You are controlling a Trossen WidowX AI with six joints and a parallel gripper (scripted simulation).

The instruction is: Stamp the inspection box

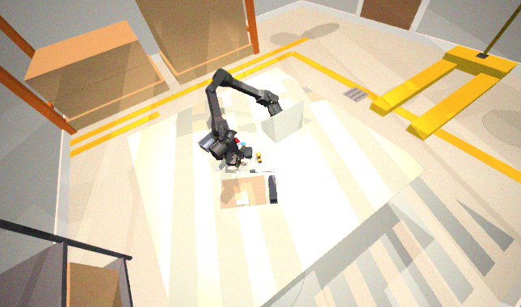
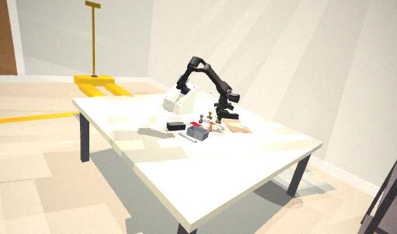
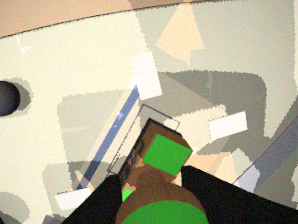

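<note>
My gripper [image 3: 150, 180] [image 1: 234, 160] [image 2: 219, 119] is shut on the PASS stamp [image 2: 218, 121], which has a brown wooden handle, a green knob and a green label. I hold it upright, low over the table [image 2: 206, 185], just short of the tan card [image 1: 246, 190] [image 2: 238, 127]. In the wrist view the stamp's foot hangs over a small thin-framed rectangle, and I cannot tell whether it touches. A flat red pad [image 2: 194, 124] [image 1: 237, 140] lies a little to the side.
A red-topped stamp [image 2: 211, 124], a blue-topped stamp [image 2: 201, 117] and a yellow-topped stamp [image 2: 210, 114] [image 1: 258, 157] stand close by. A grey box [image 2: 197, 132], a black box [image 2: 176, 125], a pen [image 2: 188, 137] [image 1: 262, 170] and a black bar [image 1: 272, 189] lie around. The arm's white pedestal [image 2: 180, 100] stands behind.
</note>
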